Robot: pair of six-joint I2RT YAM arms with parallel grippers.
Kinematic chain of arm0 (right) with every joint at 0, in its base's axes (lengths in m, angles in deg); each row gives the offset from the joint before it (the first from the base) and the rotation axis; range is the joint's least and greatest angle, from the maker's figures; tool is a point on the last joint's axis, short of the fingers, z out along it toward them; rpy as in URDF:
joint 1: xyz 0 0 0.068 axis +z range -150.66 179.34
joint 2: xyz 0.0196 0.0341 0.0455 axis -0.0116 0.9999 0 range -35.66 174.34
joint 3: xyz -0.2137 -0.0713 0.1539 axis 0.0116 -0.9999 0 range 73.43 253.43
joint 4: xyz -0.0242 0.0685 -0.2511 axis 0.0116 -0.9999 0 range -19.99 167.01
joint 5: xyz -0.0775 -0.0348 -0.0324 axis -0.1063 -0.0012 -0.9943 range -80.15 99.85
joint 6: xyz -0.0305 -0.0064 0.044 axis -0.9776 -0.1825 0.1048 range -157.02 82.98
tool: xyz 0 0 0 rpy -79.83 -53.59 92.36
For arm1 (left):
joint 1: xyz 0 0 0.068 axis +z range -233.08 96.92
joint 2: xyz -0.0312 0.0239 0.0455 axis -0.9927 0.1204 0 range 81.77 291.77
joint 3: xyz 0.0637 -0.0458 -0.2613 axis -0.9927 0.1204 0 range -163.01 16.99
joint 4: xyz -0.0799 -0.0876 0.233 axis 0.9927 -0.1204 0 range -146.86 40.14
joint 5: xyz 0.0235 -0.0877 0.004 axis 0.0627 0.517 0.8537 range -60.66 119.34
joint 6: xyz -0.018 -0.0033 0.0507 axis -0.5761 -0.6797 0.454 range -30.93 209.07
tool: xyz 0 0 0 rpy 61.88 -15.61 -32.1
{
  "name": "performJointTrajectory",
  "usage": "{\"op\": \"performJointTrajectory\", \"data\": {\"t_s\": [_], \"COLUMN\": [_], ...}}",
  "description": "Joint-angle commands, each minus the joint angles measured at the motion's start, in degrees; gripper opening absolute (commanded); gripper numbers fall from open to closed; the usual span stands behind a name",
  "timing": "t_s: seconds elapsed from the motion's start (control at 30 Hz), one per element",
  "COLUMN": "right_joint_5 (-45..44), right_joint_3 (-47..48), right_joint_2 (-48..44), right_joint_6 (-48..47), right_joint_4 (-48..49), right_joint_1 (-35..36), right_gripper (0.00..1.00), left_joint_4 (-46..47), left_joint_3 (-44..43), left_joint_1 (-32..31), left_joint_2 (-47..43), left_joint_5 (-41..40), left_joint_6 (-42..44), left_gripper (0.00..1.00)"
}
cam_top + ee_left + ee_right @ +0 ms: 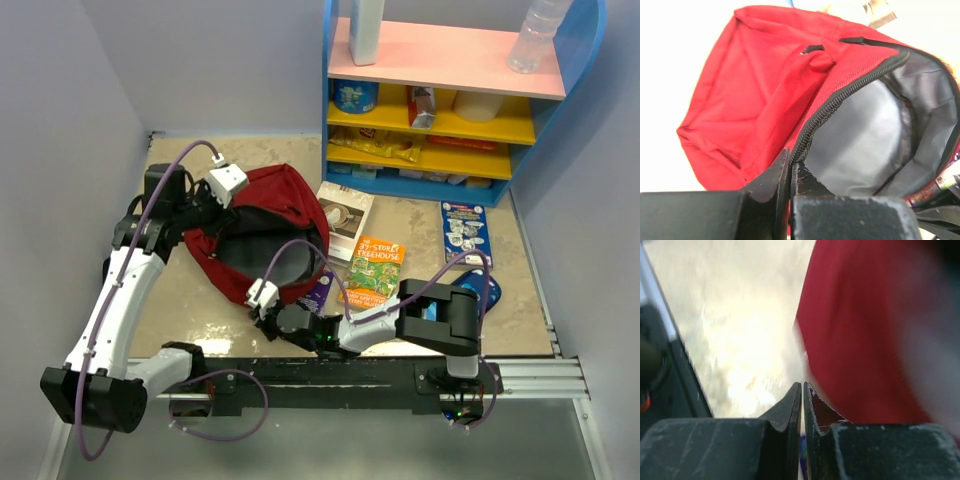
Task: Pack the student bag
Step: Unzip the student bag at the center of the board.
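1. Right end effector [802, 386], lower centre in the top view: jaws narrowed to a slit at the student bag's [275, 200] near rim. I cannot tell whether fabric is caught.
2. The bag lies centre-left on the mottled tabletop [415, 215], mouth open: soft red weave, smooth grey lining [860, 135], black zipper [840, 100].
3. Left end effector [790, 162] clamps the zippered rim at the bag's left.

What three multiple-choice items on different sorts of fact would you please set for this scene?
1. Where is the orange Treehouse book? A on the floor; B on the table, right of the student bag; C inside it.
2. The bag's lining is: A grey; B yellow; C green.
3. The left gripper is: A open; B holding a bottle; C shut on the bag's zipper edge.
B, it lies flat beside the bag; A, the wrist view shows grey; C, it pinches the rim.
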Motion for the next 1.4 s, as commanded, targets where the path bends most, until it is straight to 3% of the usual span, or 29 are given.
{"op": "performJointTrajectory", "data": {"t_s": [0.0,0.17,0.37,0.5,0.7,1.03,1.2,1.37], "right_joint_5": [1.00,1.18,0.74,-1.54,-3.57,-6.81,-9.19,-9.02], "right_joint_3": [-2.16,-3.92,-6.20,-8.84,-2.61,9.60,10.76,12.33], "right_joint_2": [0.92,1.88,2.41,-7.22,-14.29,0.90,7.93,8.12], "right_joint_6": [4.10,5.59,7.35,4.91,-4.85,-8.91,-7.59,-5.92], "right_joint_4": [-0.50,-1.38,-1.29,2.13,5.38,12.33,12.86,7.60], "right_joint_1": [0.50,0.41,0.50,0.50,0.50,-1.09,-1.70,-2.84], "right_gripper": [0.08,0.07,0.06,0.06,0.06,0.00,0.00,0.00], "left_joint_4": [4.39,5.27,4.39,4.39,3.25,0.61,-0.71,-1.41], "left_joint_3": [-5.95,-7.37,-5.88,-1.32,3.43,3.88,2.83,1.25], "left_joint_1": [0.23,0.32,0.32,0.32,0.32,0.32,0.32,0.32], "left_joint_2": [0.67,1.20,0.23,-1.08,-1.35,-3.19,-3.99,-3.90], "left_joint_5": [-2.13,-5.21,-2.41,-0.73,2.43,4.55,4.72,5.16], "left_joint_6": [0.70,1.14,1.31,1.31,1.14,2.37,2.63,2.63], "left_gripper": [0.00,0.00,0.00,0.00,0.00,0.00,0.00,0.00]}}
